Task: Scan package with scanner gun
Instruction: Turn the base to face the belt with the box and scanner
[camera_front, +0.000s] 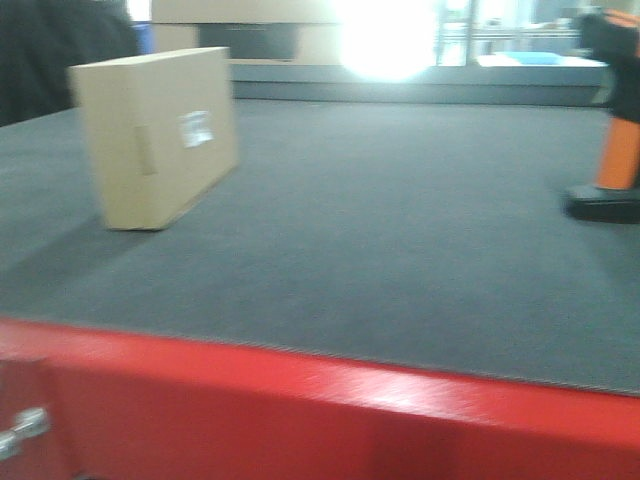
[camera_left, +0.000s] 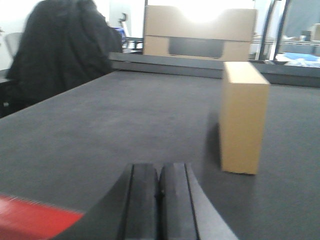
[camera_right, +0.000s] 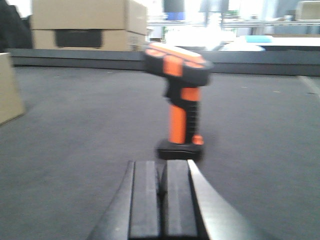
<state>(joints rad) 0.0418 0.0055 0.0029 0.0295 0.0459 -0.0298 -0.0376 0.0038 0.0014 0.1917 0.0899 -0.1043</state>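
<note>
on grey mat (camera_front: 400, 250), plain tan cardboard box (camera_front: 160, 135) upright at left, orange-and-black pistol-shaped scanner gun (camera_right: 180, 100) standing at right; left gripper (camera_left: 159, 200) and right gripper (camera_right: 162, 200) both pressed together, empty; judged approach stage, next needing right jaws parted around handle (camera_right: 177, 122).

Hard white light floods in from the far side of the room and blows out to glare beyond the table (camera_front: 400, 230), every view is smeared soft with blur, the package (camera_front: 160, 135) casts a faint shadow beside it, and the red edge (camera_front: 300, 390) carries a pale sheen.
</note>
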